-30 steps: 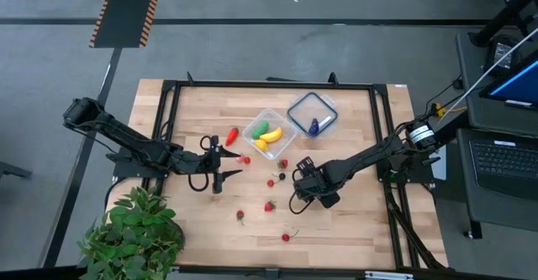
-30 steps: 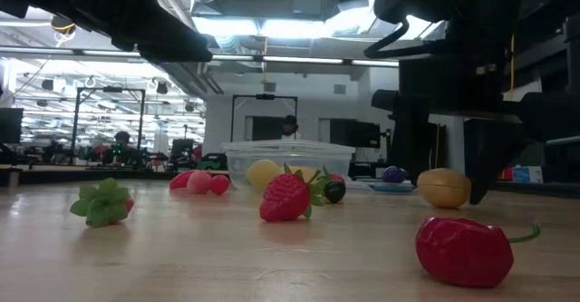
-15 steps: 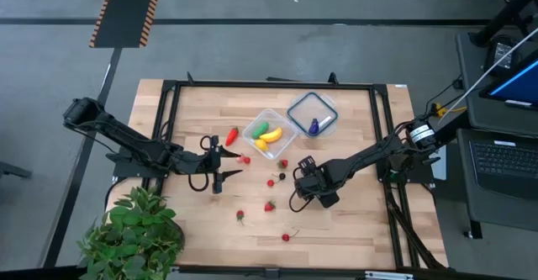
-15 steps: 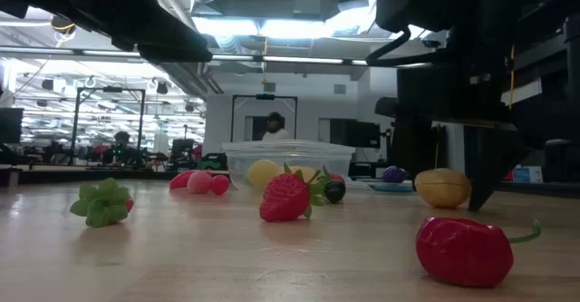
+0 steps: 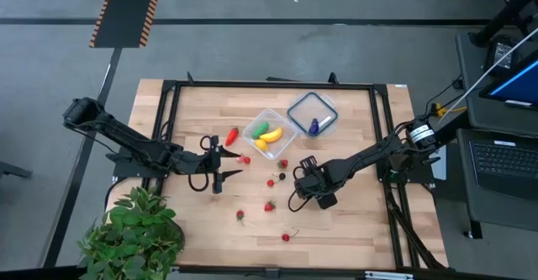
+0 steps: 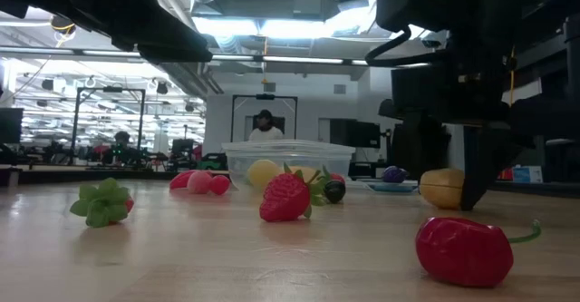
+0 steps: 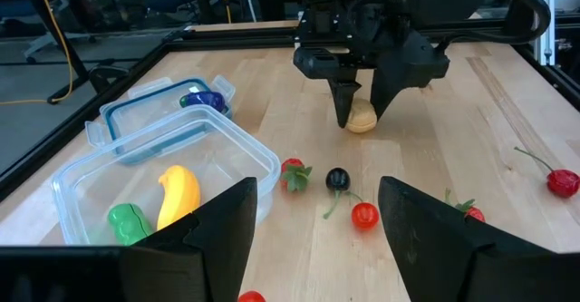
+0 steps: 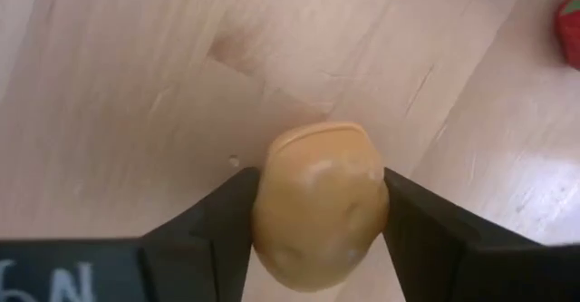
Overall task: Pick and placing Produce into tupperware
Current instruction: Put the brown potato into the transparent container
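The small tan potato-shaped toy was grasped on both sides by the right gripper fingers, low on the wooden table.

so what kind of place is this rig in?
Looks like a robotics lab or workshop, probably a large open one. The wooden table sits in a black metal frame on a grey floor with hazard striping; a laptop stands beside it, and more workstations show behind.
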